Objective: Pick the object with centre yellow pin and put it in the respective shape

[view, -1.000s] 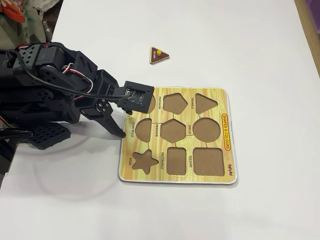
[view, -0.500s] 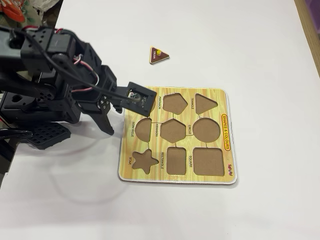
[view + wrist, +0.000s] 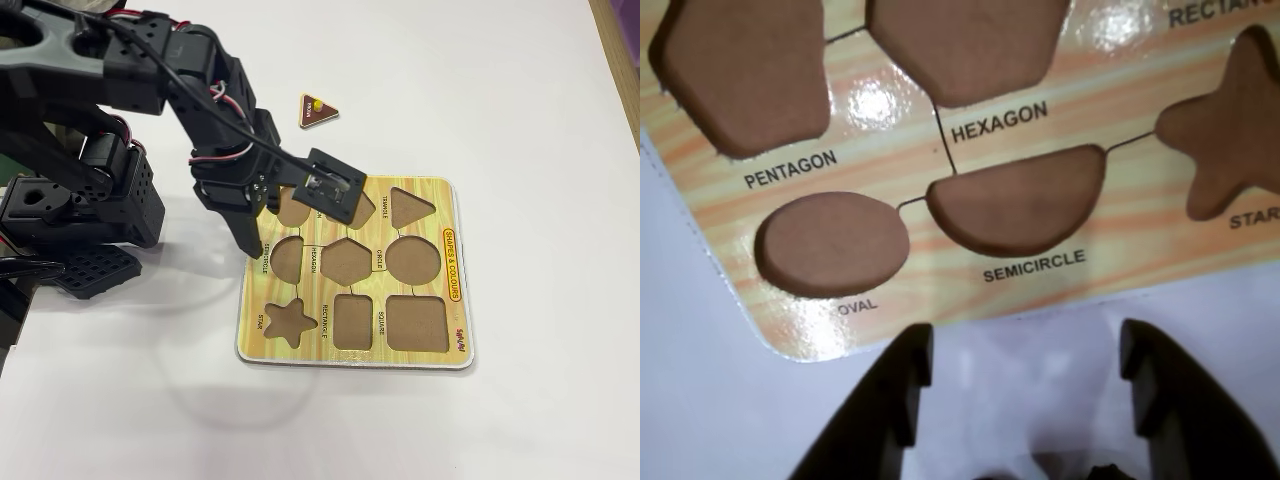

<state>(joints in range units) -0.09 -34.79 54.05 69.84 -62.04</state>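
The object with centre yellow pin (image 3: pixel 318 110), a small dark-brown triangle, lies flat on the white table beyond the board in the fixed view, untouched. The yellow wood-grain puzzle board (image 3: pixel 258 292) holds the empty triangular recess (image 3: pixel 410 207) at its far right corner. My black gripper (image 3: pixel 255 235) hangs over the board's left edge, well short of the triangle piece. In the wrist view the gripper (image 3: pixel 1025 350) is open over bare table, nothing between its fingers (image 3: pixel 902 385), just off the board (image 3: pixel 1110 100). The piece and the triangle recess are out of the wrist view.
Other empty recesses fill the board: pentagon (image 3: pixel 745 75), hexagon (image 3: pixel 965 45), oval (image 3: pixel 835 243), semicircle (image 3: pixel 1020 205), star (image 3: pixel 1230 130), circle (image 3: pixel 413 259), square (image 3: pixel 417 322). The arm's base (image 3: pixel 70 210) stands at the left. White table surrounds the board.
The arm has risen and swung right. The gripper moved only slightly, staying by the board's left edge, and its wrist camera housing now covers the near recesses.
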